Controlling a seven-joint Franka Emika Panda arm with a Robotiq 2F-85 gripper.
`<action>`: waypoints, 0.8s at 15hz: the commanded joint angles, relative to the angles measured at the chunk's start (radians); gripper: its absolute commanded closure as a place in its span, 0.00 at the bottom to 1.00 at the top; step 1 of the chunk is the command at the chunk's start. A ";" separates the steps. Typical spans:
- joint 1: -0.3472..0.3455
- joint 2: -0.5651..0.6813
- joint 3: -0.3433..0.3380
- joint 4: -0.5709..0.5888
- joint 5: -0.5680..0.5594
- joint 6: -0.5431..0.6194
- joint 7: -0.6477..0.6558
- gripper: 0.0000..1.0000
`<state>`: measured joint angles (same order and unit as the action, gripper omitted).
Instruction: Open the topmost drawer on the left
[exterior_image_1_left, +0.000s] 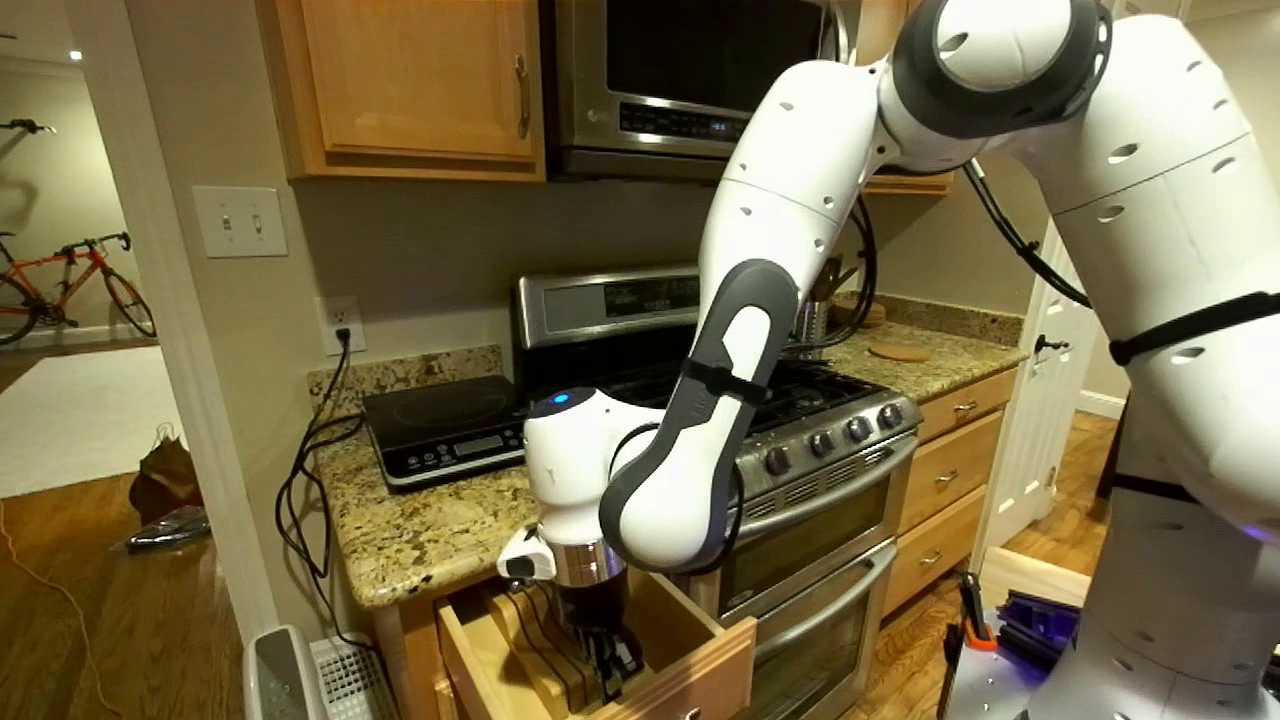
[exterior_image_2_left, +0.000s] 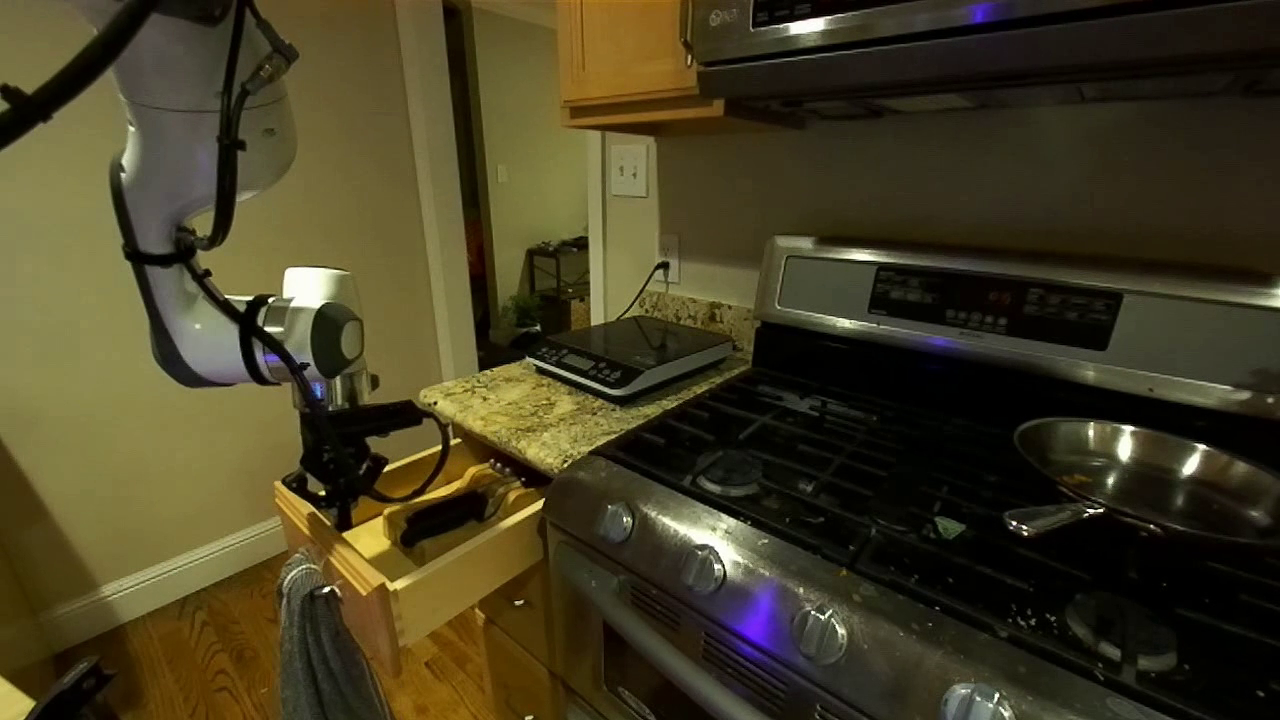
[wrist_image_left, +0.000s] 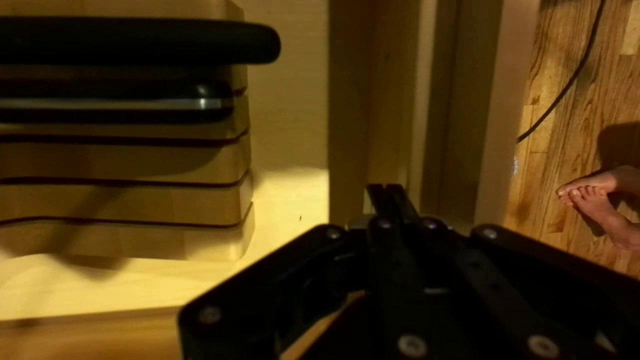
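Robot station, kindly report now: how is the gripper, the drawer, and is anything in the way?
Gripper shut, partly inside drawer. Drawer standing open. Knife block also inside, possibly limiting gripper's sideways movement.

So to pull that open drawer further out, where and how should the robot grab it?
Likely the top edge of the drawer front, from above, fingers straddling it, if they spread wide enough: the edge is straight and exposed, and a gap parts it from the knife block. The face seems worse, since a dark gray towel hangs there.
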<state>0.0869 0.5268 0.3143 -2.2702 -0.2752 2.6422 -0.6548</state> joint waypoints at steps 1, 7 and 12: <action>-0.045 -0.067 0.066 -0.067 0.082 -0.049 -0.081 0.96; -0.035 -0.133 0.033 -0.060 0.092 -0.055 -0.078 0.71; -0.058 -0.214 0.029 -0.043 0.125 -0.079 -0.125 0.42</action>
<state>0.0504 0.3961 0.3393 -2.2917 -0.1972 2.6100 -0.7244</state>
